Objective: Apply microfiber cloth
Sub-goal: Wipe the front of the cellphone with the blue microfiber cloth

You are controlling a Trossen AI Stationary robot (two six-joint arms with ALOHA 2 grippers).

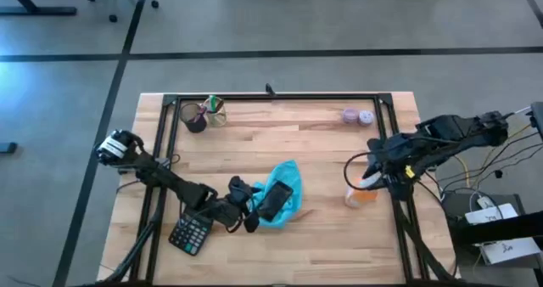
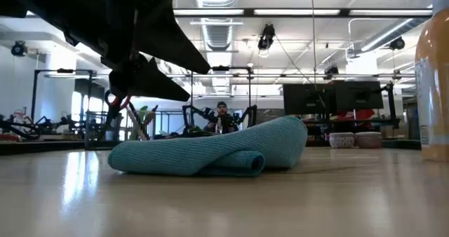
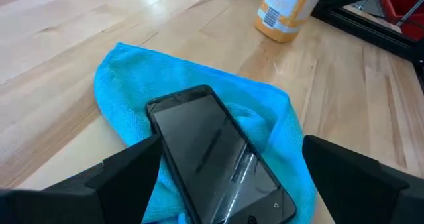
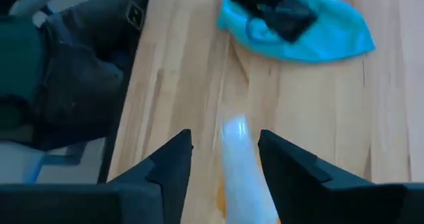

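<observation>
One crumpled turquoise microfiber cloth at bench centre, toward 6 o'clock; one black glass-faced phone lying on it; left pincer spread wide, released, straddling phone; right pincer parted around orange plastic bottle with white top, contact unclear, bottle blurred; one black calculator at 7 o'clock.

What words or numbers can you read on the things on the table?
None can be read.
The orange bottle: its white label has print and a barcode, too blurred to read.
The calculator: its keys are too small to read.
The phone on the microfiber cloth: dark screen, no text.
The papers beside the table: marks too small to read.
</observation>
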